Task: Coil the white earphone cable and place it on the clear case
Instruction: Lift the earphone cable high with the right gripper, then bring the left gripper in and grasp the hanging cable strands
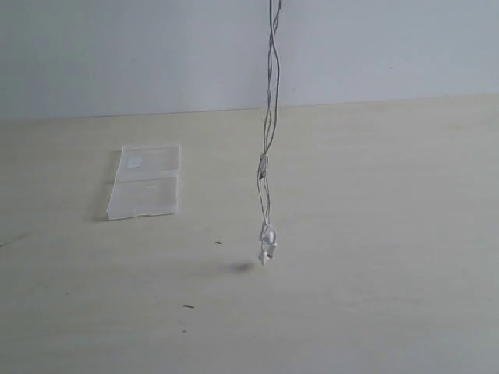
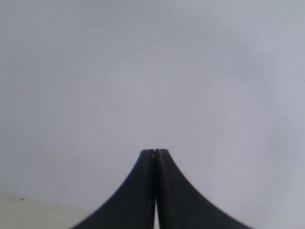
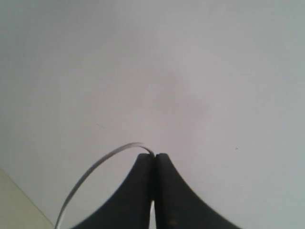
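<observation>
The clear case [image 1: 145,181] lies flat on the table [image 1: 374,234], left of the middle and nearer the far edge. The white earphone cable [image 1: 269,132] hangs from above, right of the case and apart from it, its lower end over the table's middle.

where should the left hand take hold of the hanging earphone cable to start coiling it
Probably low down, just above the earbuds, where the white earphone cable hangs straight with its strands gathered. Come level from the left, the clear case side, closing across the vertical run. The left hand is shut and would need opening; the right hand pinches the cable.
</observation>
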Tool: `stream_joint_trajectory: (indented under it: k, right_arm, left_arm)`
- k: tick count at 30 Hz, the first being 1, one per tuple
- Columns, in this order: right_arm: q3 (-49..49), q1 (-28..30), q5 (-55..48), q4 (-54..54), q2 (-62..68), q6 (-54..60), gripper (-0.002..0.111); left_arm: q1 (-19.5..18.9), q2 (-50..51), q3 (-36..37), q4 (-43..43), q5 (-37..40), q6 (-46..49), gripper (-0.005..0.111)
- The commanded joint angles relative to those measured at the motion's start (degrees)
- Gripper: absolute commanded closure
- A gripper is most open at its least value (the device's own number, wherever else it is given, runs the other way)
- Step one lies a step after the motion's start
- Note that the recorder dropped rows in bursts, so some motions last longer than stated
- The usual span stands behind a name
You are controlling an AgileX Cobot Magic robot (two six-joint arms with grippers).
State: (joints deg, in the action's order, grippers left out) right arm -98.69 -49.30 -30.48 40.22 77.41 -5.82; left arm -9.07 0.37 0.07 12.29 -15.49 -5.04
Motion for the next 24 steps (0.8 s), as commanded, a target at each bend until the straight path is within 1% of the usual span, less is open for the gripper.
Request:
stream_joint_trajectory:
  k: [1,2,3,5,6,7,8,9,10,11,12,14,16,17,18,21,22,24]
  right_arm:
    - [-0.52,-0.03,-1.22,-2.57,-0.5,0.19,0.108]
    - [-0.52,-0.03,-2.07,-3.52,-0.5,0.31,0.108]
    - [-0.52,-0.03,-2.65,-4.12,-0.5,0.31,0.108]
    - [-0.52,-0.03,-3.29,-4.4,-0.5,0.31,0.108]
    - [-0.52,-0.03,-3.28,-4.53,-0.5,0.31,0.108]
    - [-0.52,-0.03,-3.28,-4.65,-0.5,0.31,0.108]
    - [-0.52,-0.03,-3.28,-4.65,-0.5,0.31,0.108]
    - [-0.52,-0.03,-3.28,-4.77,-0.5,0.31,0.108]
    - [-0.52,-0.03,-3.28,-5.07,-0.5,0.31,0.108]
    - [-0.52,-0.03,-2.98,-5.74,-0.5,0.31,0.108]
    - [-0.52,-0.03,-2.1,-6.9,-0.5,0.31,0.108]
    - [-0.52,-0.03,-0.6,-8.17,-0.63,0.52,0.108]
    - [-1.31,-0.03,-0.93,-9.74,-0.63,1.46,0.108]
    - [-1.75,-0.03,-1.38,-11.13,-0.63,1.99,0.108]
    - [-2.27,-0.03,-1.65,-12.51,-0.53,2.41,0.108]
    - [-4.05,-0.03,-3.53,-16.52,-0.53,6.3,0.108]
    - [-4.72,-0.03,-4.33,-17.74,-0.53,7.24,0.108]
    - [-5.8,-0.03,-5.6,-19.14,-0.53,8.65,0.108]
  left_arm:
    - [-0.17,-0.37,-0.07,0.58,-1.35,-12.17,0.107]
    - [-0.17,-0.37,-0.07,0.0,-0.82,-16.5,0.107]
    - [-0.07,-0.15,-0.07,-3.05,-0.21,-20.55,0.107]
    - [0.64,2.8,-0.07,-15.75,-0.29,-29.57,0.107]
    - [1.22,4.84,-0.07,-25.99,-2.27,-36.95,0.107]
    - [1.73,7.19,-0.07,-37.67,-6.53,-44.75,0.107]
    - [2.05,9.37,-0.07,-48.57,-11.41,-49.6,0.107]
    - [2.21,12.39,-0.69,-57.45,-17.16,-52.87,0.107]
    - [2.21,15.82,-1.96,-64.05,-21.76,-55.05,0.107]
    - [2.21,18.64,-3.16,-67.07,-24.69,-56.76,0.107]
    - [2.21,23.02,-5.14,-68.52,-25.86,-58.09,0.107]
    - [2.21,29.79,-7.96,-68.43,-26.71,-58.76,0.107]
    - [2.21,37.43,-11.81,-69.83,-29.51,-59.44,0.107]
    - [2.21,40.51,-13.82,-71.02,-31.68,-59.57,0.107]
    - [2.21,45.12,-15.8,-72.46,-36.3,-59.57,0.107]
    - [2.45,55.35,-21.91,-75.62,-46.16,-59.57,0.107]
    - [2.85,57.9,-23.41,-76.3,-48.31,-59.57,0.107]
    - [4.68,63.36,-26.53,-77.58,-48.71,-59.86,0.107]
